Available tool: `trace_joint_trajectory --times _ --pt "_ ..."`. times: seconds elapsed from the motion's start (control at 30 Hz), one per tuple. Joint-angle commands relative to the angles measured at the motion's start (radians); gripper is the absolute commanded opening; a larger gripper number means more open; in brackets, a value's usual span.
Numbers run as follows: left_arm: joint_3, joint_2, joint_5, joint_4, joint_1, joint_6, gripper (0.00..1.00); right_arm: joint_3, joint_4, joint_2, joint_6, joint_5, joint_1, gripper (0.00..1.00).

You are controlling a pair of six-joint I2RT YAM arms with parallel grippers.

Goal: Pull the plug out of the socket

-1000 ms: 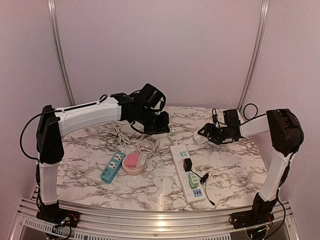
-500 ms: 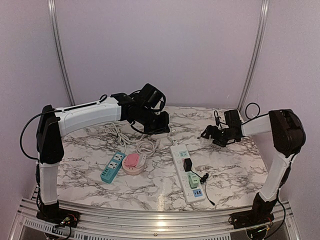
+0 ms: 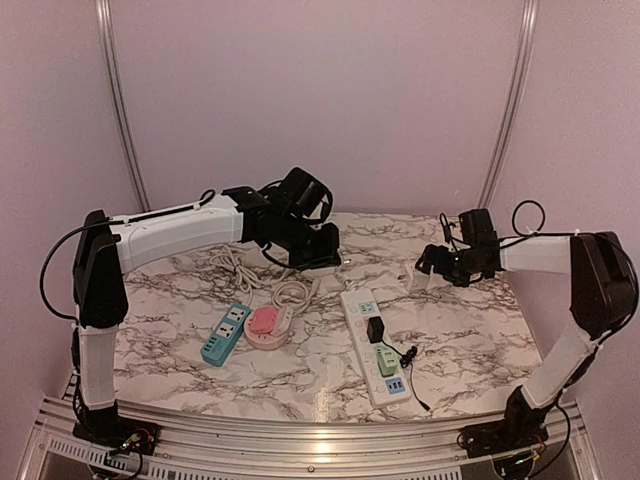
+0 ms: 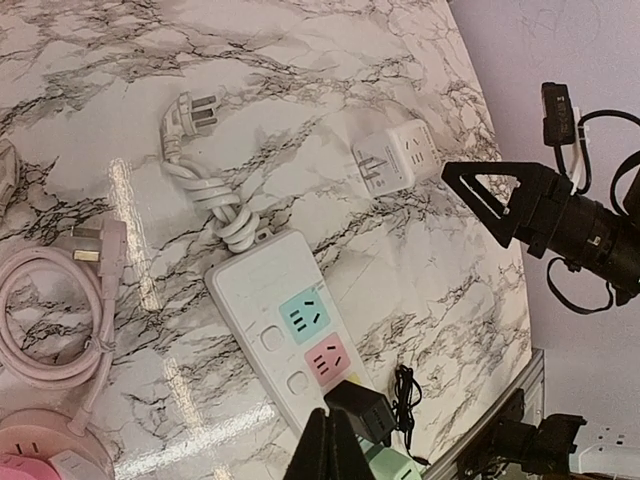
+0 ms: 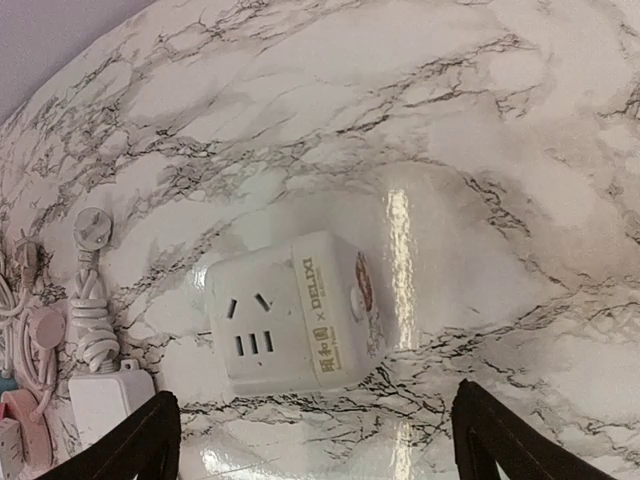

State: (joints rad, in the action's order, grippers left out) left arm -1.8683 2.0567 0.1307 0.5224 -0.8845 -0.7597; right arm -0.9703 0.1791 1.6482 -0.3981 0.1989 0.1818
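Note:
A black plug sits in the middle of a long white power strip at centre right of the marble table. In the left wrist view the plug is on the strip, just right of my left gripper, whose fingers are pressed together and empty. That gripper hovers at the back, apart from the strip. My right gripper is open and empty at the back right. In the right wrist view its fingers spread wide around a white cube socket without touching it.
A blue strip and a pink round socket lie at left centre, with coiled white cable behind. A white plug and bundled cord lie by the strip's far end. The black plug's thin cable trails towards the front edge.
My right gripper has moved a little to the right and up, close to the white cube socket. The left arm and the plug have not moved.

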Motion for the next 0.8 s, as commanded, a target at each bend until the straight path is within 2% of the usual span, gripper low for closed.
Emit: trace_joint_trajectory --times 0.0,0.4,0.77 --pt "0.02 0.023 0.007 -0.019 -0.007 -0.006 0.0 -0.015 0.12 -0.064 0.039 -0.092 0.08 0.91" --pt "0.089 0.05 0.035 -0.091 -0.008 -0.022 0.0 -0.051 0.278 -0.167 -0.04 -0.179 0.354 0.85" --pt "0.135 0.047 0.066 -0.142 -0.005 -0.009 0.0 -0.09 0.41 -0.139 -0.162 -0.302 0.582 0.65"
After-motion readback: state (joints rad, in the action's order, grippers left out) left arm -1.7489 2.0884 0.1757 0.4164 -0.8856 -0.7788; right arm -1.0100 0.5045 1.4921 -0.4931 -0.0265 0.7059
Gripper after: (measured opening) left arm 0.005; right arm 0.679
